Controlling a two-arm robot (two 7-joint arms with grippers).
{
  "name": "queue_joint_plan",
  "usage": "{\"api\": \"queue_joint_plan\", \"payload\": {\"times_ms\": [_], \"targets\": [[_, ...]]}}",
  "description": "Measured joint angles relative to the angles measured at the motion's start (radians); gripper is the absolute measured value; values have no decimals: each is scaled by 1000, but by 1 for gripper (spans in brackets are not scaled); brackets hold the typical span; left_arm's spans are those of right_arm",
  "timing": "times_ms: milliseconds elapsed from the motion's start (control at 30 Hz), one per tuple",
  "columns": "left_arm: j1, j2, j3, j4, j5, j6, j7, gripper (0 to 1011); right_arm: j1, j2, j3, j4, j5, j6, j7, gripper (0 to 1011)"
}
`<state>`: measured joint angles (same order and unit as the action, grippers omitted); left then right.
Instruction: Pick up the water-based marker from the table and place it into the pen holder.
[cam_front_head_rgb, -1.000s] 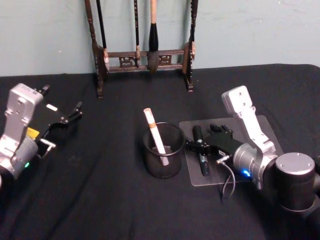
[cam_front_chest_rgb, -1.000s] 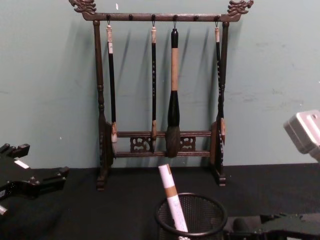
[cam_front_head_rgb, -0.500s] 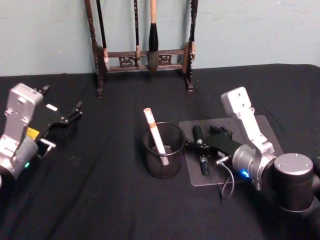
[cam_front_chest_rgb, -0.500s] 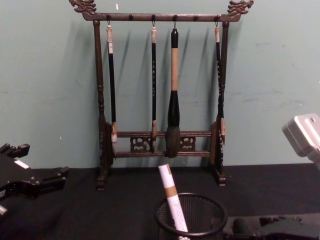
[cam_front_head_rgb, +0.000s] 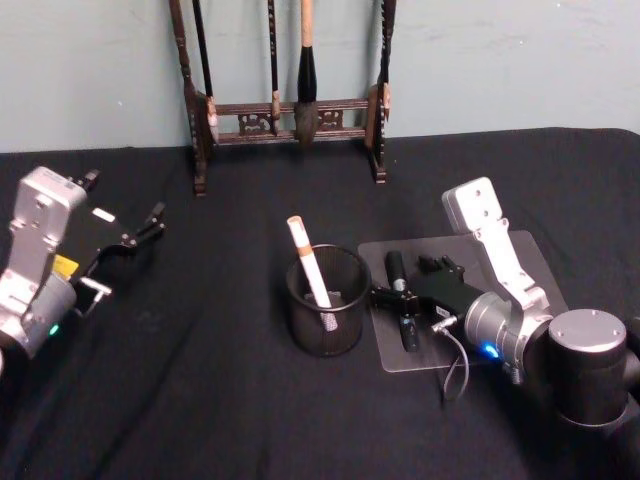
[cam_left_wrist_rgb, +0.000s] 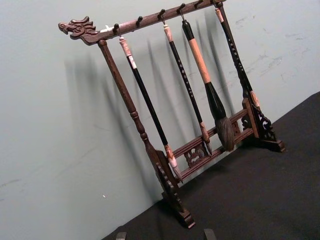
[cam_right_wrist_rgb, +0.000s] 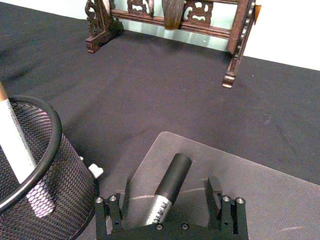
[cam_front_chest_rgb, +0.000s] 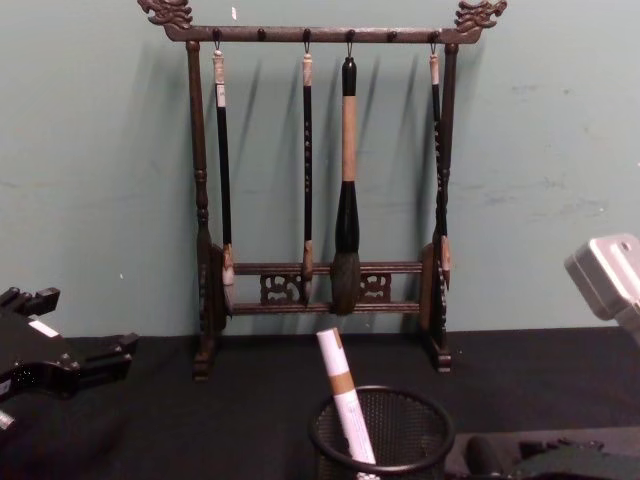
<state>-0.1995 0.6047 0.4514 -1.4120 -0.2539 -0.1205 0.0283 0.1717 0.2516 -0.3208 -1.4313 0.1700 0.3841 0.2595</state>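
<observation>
Black cap, silver barrel: the marker (cam_right_wrist_rgb: 172, 180) lies flat on the grey mat (cam_front_head_rgb: 395, 360), just beside the pen holder (cam_front_head_rgb: 340, 335), which already has a white-and-tan pen (cam_front_head_rgb: 308, 262) leaning in it. What's new in the last second? The right arm has sunk a little lower over the mat, and the right gripper (cam_right_wrist_rgb: 165, 200) now sits down around the marker, so this looks like the final settle before the grasp. The jaws are wide apart, one finger on each side of the barrel, with mat visible in both gaps. Nothing is gripped yet, and no contact that I can make out. Off to the left, the left gripper (cam_front_head_rgb: 140, 232) hangs parked above the cloth, fingers spread, holding nothing.
</observation>
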Motion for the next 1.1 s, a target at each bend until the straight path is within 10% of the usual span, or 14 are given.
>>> {"api": "queue_joint_plan", "payload": {"times_ms": [1100], "targets": [[0, 0, 0, 0, 0, 0, 0, 1001, -3, -3, -1, 1, -23, -1, 6, 930]]}}
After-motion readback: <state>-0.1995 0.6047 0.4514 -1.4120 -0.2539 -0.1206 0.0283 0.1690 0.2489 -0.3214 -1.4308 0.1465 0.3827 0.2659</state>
